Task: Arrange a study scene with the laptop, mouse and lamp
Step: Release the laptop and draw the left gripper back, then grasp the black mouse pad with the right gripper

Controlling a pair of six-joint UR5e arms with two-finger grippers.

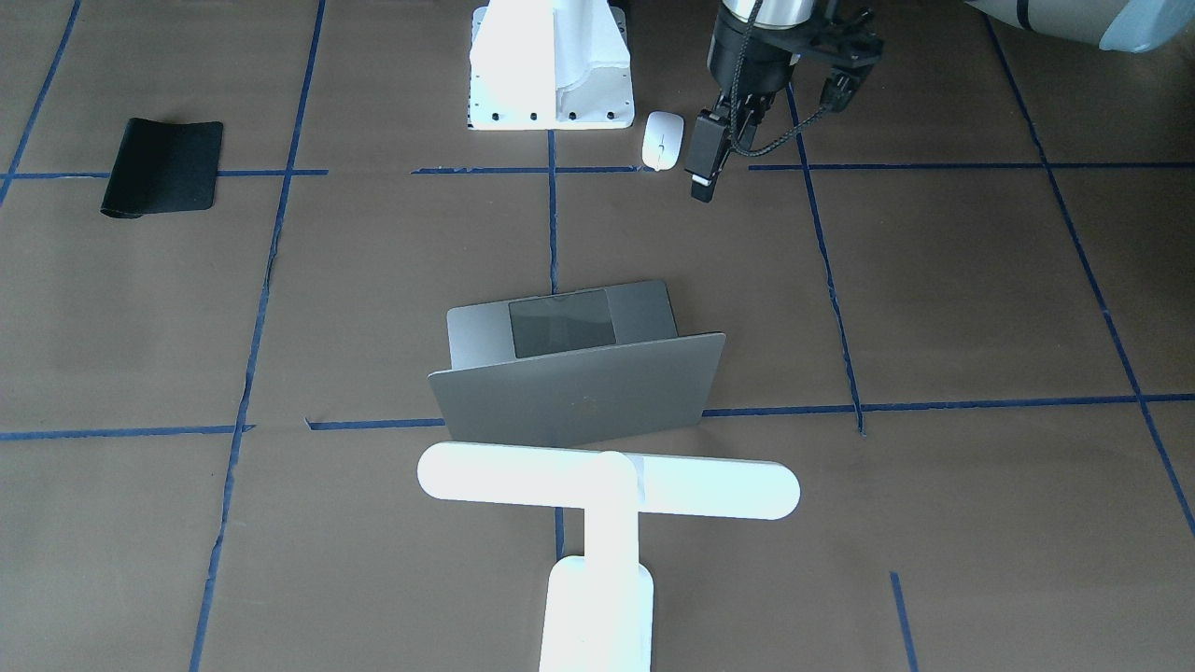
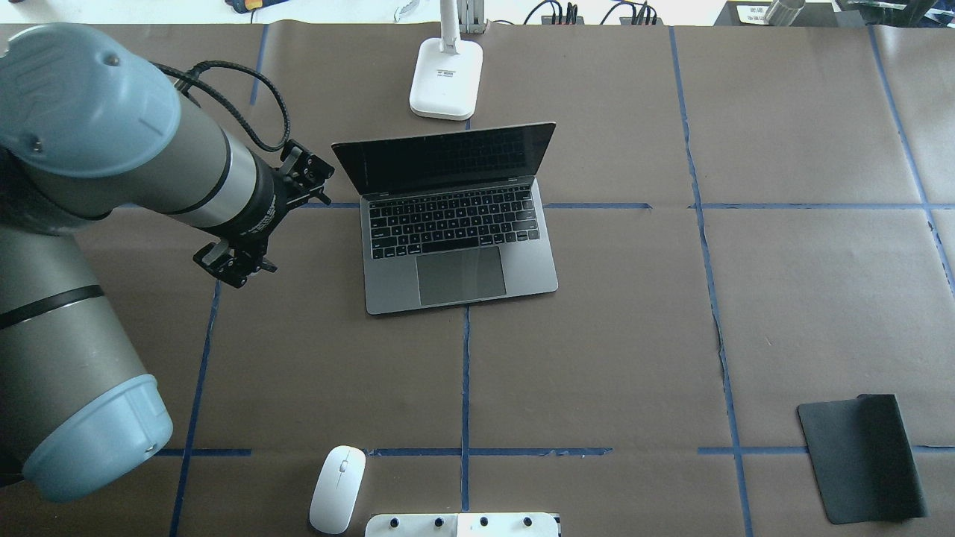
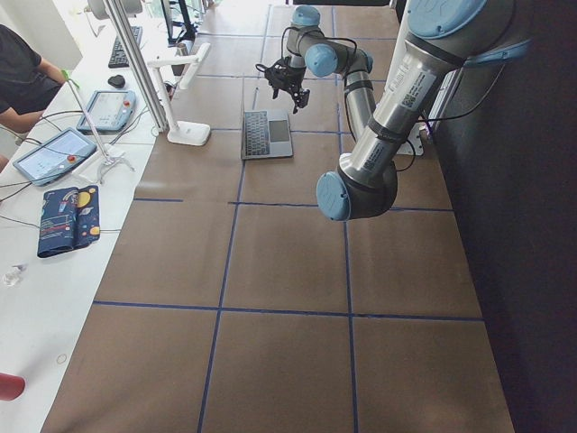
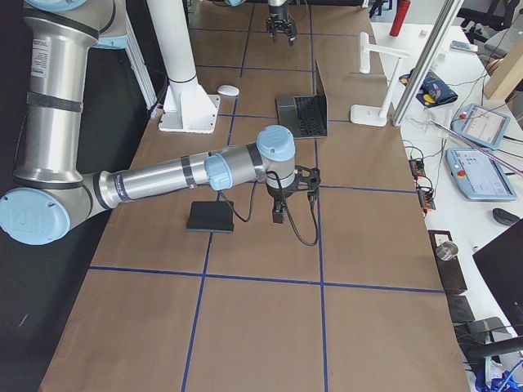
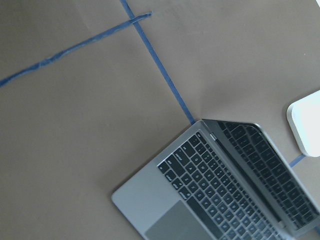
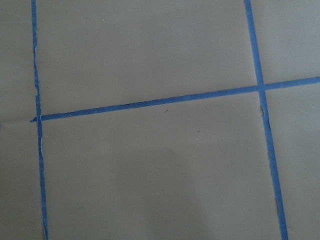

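Note:
The space-grey laptop stands open at mid-table, its screen towards the lamp behind it. The lamp's white bar head shows in the front-facing view. The white mouse lies near the robot's base, left of the centre line. My left gripper hangs in the air by the laptop's left rear corner. Its fingers are spread wide open. My right gripper shows only in the exterior right view, low beside the mouse pad, and it is wide open.
A black mouse pad lies at the near right of the table. The white bolted pedestal stands at the robot's edge beside the mouse. Operators' tablets and cables sit on the bench beyond the lamp.

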